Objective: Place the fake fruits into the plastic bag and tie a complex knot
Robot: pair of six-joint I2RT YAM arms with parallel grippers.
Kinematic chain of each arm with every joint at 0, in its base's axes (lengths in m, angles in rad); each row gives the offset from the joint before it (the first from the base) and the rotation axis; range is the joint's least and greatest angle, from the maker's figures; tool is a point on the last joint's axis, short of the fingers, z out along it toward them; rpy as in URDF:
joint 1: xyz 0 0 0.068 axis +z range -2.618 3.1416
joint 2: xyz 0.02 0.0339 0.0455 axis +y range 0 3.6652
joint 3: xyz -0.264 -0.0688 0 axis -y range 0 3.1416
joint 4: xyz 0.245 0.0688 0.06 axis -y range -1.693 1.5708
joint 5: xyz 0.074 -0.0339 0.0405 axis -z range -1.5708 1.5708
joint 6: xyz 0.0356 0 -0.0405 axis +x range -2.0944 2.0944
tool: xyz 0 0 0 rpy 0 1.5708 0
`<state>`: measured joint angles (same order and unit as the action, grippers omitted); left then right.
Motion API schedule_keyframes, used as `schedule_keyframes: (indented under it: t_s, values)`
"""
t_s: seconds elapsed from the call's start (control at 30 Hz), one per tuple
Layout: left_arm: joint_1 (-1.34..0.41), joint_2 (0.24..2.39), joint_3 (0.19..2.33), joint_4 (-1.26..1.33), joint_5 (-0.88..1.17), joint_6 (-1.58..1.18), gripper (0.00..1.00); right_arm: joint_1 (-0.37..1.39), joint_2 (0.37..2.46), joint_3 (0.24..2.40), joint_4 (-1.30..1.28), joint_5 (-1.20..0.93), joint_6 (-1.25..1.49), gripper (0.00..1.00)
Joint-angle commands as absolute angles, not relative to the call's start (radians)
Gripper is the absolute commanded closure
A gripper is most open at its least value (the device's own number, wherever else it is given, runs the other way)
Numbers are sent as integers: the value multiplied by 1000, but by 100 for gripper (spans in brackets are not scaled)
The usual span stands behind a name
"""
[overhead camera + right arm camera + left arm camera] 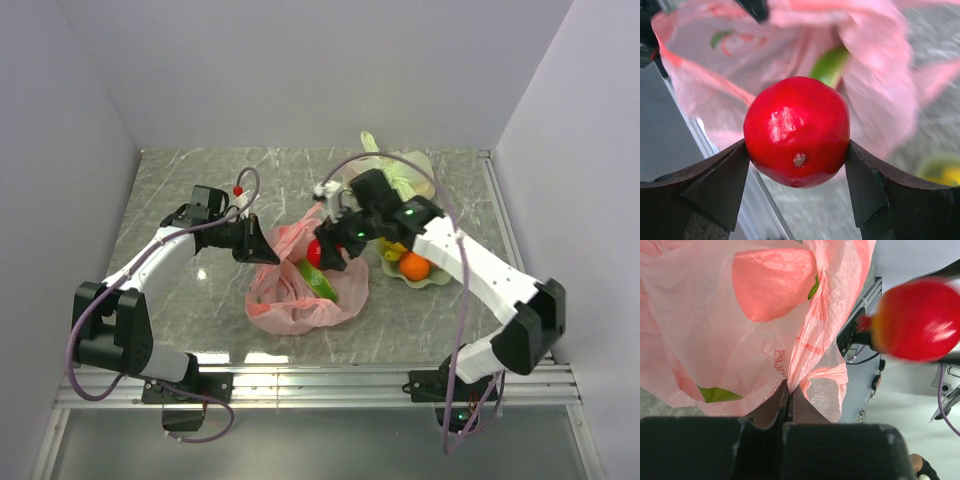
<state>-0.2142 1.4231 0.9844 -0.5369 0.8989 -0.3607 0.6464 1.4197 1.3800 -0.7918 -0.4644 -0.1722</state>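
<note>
The pink plastic bag (300, 295) lies in the middle of the table with the long green fruit (318, 281) inside it. My left gripper (262, 243) is shut on the bag's left rim (790, 382) and holds it up. My right gripper (328, 252) is shut on a glossy red peach-like fruit (797, 131) just above the bag's mouth; it also shows in the left wrist view (916, 320). An orange (414, 265) and yellow bananas (392, 249) sit on the pale green plate (432, 280) to the right.
A pale green-yellow knotted bag (395, 168) lies behind the plate at the back right. A small red piece (238, 189) is fixed to the left arm's wrist cable. Grey walls close in both sides and the back; a metal rail runs along the near edge.
</note>
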Motion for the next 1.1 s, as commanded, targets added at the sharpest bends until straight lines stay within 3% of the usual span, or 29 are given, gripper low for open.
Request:
schedule_keyframes:
  t_s: [0.0,0.07,0.1,0.2,0.43,0.53,0.7,0.9,1.07]
  values:
    - [-201,1425,1014,-497,954,-383,100,760,1491,1391,-594,-410,-58,53]
    - [-193,1427,1012,-491,971,-394,99,804,1566,1434,-586,-348,-49,47]
    - [-192,1428,1005,-485,973,-405,100,834,1589,1445,-583,-333,-46,28]
    - [-184,1422,997,-472,965,-414,97,847,1654,1506,-604,-311,-25,5]
    - [-164,1416,985,-486,959,-405,89,799,1464,1418,-653,-374,-84,1]
    - [-163,1414,986,-488,954,-400,90,681,1360,1399,-731,-460,-115,1]
    - [-163,1416,992,-494,945,-387,91,335,1250,1404,-942,-505,-259,1]
    - [-163,1405,979,-483,937,-390,92,-24,1244,1318,-1055,-343,-495,0]
    - [-163,1405,982,-488,927,-390,93,-101,1305,1270,-994,-197,-506,0]
